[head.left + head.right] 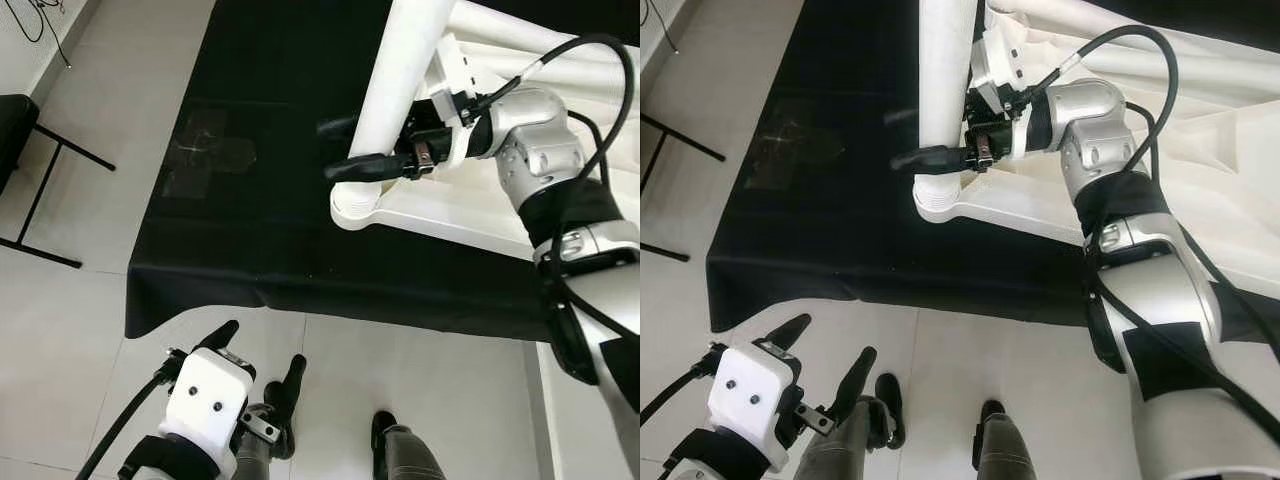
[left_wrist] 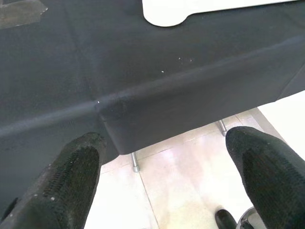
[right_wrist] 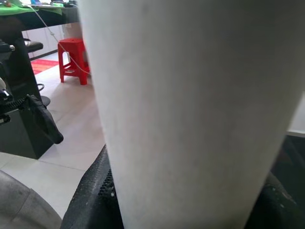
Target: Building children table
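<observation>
A white children's tabletop [image 1: 450, 215] lies flat on a table under a black cloth [image 1: 250, 230]. A thick white table leg [image 1: 400, 80] stands upright on its near-left corner. My right gripper [image 1: 335, 148] is shut on that leg just above its foot, one black finger on each side; up close the leg [image 3: 190, 114] sits between the fingers [image 3: 90, 195]. My left gripper [image 1: 265, 343] hangs low over the floor in front of the cloth's near edge, open and empty, its fingers [image 2: 71, 181] pointing at the cloth's corner [image 2: 114, 119].
A second white tube [image 1: 520, 30] lies across the back right of the tabletop. A black folding chair [image 1: 30, 170] stands on the tiled floor at the left. My feet [image 1: 385, 430] are close to the table edge. A red stool [image 3: 74, 59] stands farther off.
</observation>
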You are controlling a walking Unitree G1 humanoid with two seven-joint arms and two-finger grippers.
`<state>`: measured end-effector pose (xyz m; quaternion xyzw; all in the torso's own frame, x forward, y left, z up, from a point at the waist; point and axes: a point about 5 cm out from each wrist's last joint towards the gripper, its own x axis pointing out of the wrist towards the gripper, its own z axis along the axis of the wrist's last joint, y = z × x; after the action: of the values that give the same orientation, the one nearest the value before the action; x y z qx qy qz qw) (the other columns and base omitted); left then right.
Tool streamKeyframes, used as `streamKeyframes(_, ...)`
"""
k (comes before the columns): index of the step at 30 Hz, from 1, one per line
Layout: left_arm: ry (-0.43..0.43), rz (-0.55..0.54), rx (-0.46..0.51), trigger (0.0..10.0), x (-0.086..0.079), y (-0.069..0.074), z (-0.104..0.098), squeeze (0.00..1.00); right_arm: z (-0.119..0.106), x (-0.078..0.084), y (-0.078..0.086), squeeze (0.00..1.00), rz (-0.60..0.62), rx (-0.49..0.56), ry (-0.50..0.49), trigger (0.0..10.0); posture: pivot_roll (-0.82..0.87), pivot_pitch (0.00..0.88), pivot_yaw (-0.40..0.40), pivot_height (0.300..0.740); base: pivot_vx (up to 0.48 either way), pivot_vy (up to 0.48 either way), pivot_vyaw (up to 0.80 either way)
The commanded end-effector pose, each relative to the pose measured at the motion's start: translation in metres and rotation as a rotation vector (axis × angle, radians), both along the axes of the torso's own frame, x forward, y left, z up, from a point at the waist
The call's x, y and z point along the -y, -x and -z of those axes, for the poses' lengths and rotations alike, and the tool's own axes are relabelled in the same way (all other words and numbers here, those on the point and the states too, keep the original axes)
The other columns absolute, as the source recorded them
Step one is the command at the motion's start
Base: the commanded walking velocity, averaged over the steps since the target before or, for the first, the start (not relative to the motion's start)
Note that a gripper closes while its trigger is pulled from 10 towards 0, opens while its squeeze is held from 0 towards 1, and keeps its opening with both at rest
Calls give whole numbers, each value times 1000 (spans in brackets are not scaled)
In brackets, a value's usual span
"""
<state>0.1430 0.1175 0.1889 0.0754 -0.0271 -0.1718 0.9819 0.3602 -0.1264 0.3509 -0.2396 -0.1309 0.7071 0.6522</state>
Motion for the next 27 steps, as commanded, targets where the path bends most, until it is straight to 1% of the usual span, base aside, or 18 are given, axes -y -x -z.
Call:
streamKeyframes(1,1,-9,-14,10000,0,2,2,0,29,-7,-1,0,-27,-106,111,10000,57,442,19,740,0,0,0)
streamKeyframes(6,4,-11,-13,10000,0,1,2,0,31,-12,1,0,-52,-114,149,10000,50,440,18,740,0,0,0)
streamKeyframes(8,6,-11,-11,10000,0,1,2,0,35,-20,3,0,-81,-111,188,10000,50,440,16,740,0,0,0)
streamKeyframes(10,6,-11,-11,10000,0,1,2,0,35,-20,3,0,-81,-111,188,10000,50,440,16,740,0,0,0)
streamKeyframes(11,6,-11,-10,10000,0,0,2,0,38,-26,3,0,-96,-107,203,10000,50,440,16,740,0,0,0)
streamKeyframes(13,6,-11,-10,10000,0,0,2,0,38,-26,3,0,-96,-107,203,10000,50,440,16,740,0,0,0)
streamKeyframes(14,6,-11,-10,10000,1,0,2,0,40,-32,3,0,-111,-103,207,10000,49,435,13,740,0,0,0)
streamKeyframes(15,6,-11,-10,10000,1,0,2,0,40,-32,3,0,-111,-103,207,10000,49,435,13,740,0,0,0)
streamKeyframes(16,7,-14,-9,10000,1,0,3,0,41,-37,1,0,-111,-108,178,10000,48,428,8,740,0,0,0)
streamKeyframes(17,7,-14,-9,10000,1,0,3,0,41,-37,1,0,-111,-108,178,10000,48,428,8,740,0,0,0)
streamKeyframes(19,8,-16,-8,10000,2,0,3,0,42,-40,-4,0,-87,-146,112,10000,48,428,8,740,0,0,0)
streamKeyframes(20,9,-17,-8,10000,2,0,3,0,43,-39,-7,0,-57,-163,75,10000,46,426,10,740,0,0,0)
streamKeyframes(21,9,-17,-8,10000,2,0,3,0,43,-39,-7,0,-57,-163,75,10000,46,426,10,740,0,0,0)
streamKeyframes(23,10,-18,-9,10000,2,0,4,0,45,-36,-10,0,-7,-177,29,10000,40,422,13,740,0,0,0)
streamKeyframes(24,10,-18,-9,10000,2,0,4,0,45,-36,-10,0,-7,-177,29,10000,40,422,13,740,0,0,0)
streamKeyframes(25,11,-17,-9,10000,2,0,4,0,47,-34,-12,0,32,-180,2,10000,36,421,13,740,0,0,0)
streamKeyframes(26,11,-17,-9,10000,2,0,4,0,47,-34,-12,0,32,-180,2,10000,36,421,13,740,0,0,0)
streamKeyframes(27,12,-16,-10,10000,2,0,4,0,48,-32,-14,0,66,-181,-18,10000,36,421,13,740,0,0,0)
